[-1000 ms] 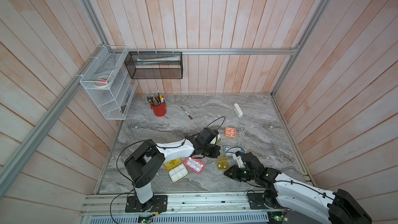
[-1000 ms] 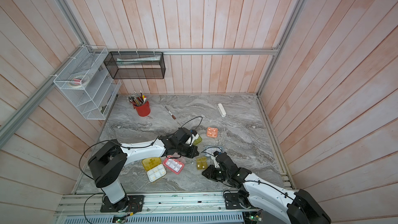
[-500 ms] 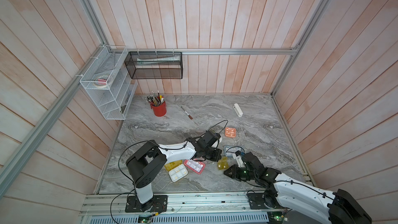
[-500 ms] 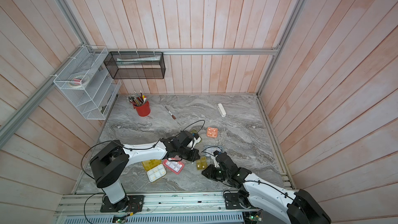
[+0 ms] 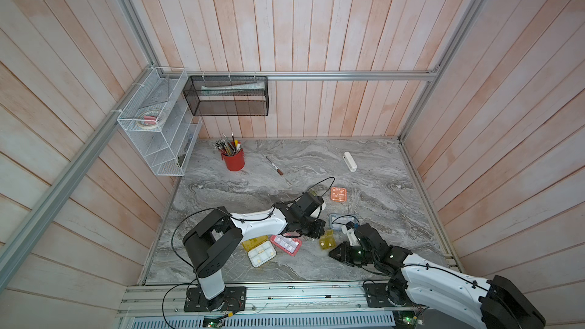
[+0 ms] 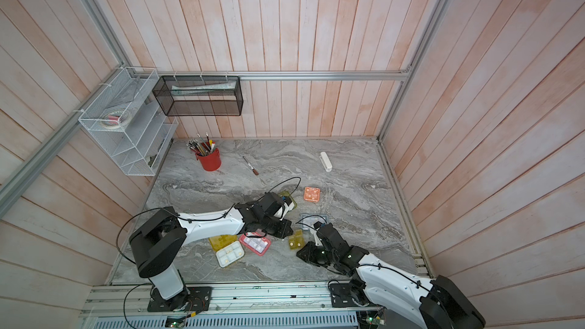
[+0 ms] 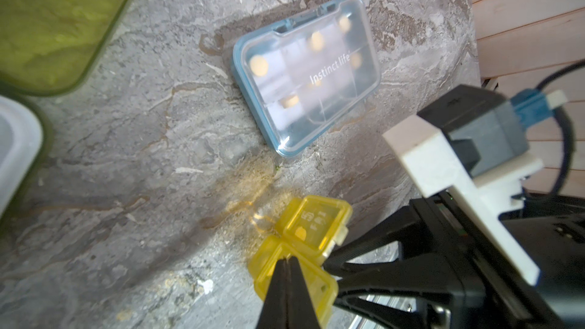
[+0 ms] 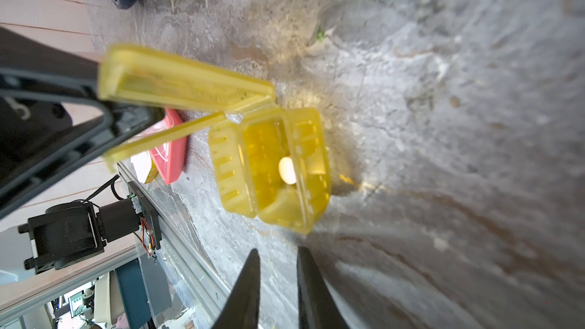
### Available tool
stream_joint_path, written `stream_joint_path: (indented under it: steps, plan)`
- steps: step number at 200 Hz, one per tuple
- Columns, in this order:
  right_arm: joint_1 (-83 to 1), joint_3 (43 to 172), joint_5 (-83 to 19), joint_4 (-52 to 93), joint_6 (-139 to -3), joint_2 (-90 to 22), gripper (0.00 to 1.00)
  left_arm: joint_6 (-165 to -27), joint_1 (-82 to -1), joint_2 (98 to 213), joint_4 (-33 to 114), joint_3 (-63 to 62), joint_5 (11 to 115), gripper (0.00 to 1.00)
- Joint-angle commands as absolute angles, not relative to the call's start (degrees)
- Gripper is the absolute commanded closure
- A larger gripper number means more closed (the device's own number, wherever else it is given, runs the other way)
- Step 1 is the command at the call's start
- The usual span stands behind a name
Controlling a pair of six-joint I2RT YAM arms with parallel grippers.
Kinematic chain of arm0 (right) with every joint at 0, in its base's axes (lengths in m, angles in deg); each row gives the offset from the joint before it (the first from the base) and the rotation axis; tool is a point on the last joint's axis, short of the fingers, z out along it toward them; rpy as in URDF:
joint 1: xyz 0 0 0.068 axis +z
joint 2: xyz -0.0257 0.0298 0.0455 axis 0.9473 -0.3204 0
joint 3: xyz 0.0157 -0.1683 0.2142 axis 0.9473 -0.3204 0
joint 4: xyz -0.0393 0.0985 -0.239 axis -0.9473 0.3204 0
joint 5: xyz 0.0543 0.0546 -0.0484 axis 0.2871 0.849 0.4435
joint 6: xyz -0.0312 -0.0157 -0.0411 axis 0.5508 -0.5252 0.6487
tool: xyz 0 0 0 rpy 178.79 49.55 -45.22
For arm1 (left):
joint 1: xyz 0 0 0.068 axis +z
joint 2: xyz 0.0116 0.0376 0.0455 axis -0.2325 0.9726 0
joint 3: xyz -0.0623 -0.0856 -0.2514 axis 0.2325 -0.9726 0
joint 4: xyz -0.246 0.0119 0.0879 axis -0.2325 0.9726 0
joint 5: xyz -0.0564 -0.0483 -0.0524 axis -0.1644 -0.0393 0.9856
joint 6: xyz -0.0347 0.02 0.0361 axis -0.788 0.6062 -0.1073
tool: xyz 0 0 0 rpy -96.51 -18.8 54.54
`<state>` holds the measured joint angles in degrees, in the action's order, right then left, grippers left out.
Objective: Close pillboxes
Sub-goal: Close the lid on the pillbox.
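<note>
Top views: in both top views the amber box [image 5: 326,242] sits near the table's [image 5: 380,185] front edge. The pink box [image 5: 286,244] is close at its 9 o'clock and the blue box [image 5: 340,219] just beside it at 1 o'clock. Bare marble lies open toward 3 o'clock and past the orange box [image 5: 338,194] at 12.

Left arm reaches low from 7 o'clock, wrist bent down. The left gripper [image 7: 286,261] has its jaws pressed together, tips pinching one of the raised lids [image 8: 186,80].

Right arm stretches flat from 5 o'clock — the right gripper [image 8: 276,257] stands slightly parted and empty, just short of the box's base.
</note>
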<state>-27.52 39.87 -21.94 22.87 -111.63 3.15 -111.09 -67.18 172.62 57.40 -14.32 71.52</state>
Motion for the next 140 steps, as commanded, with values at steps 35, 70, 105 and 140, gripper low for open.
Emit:
stream_joint_path:
  steps: [35, 70, 105, 140]
  plan:
    - [-27.15, 40.72, -23.76, 22.91, -111.59, 2.57, 0.77, -110.23, -68.60, 170.10, 59.08, -15.50, 70.83, 0.98]
    - [-27.13, 40.98, -23.95, 22.93, -111.59, 2.17, 0.77, -110.72, -70.56, 171.00, 58.68, -16.29, 70.78, 0.98]
    - [-27.11, 41.01, -24.11, 23.35, -111.59, 2.22, 0.77, -111.34, -70.67, 170.68, 58.03, -17.01, 70.74, 0.98]
    - [-27.12, 40.85, -24.24, 23.27, -111.68, 2.36, 0.77, -111.60, -70.99, 170.76, 57.83, -16.92, 70.81, 0.98]
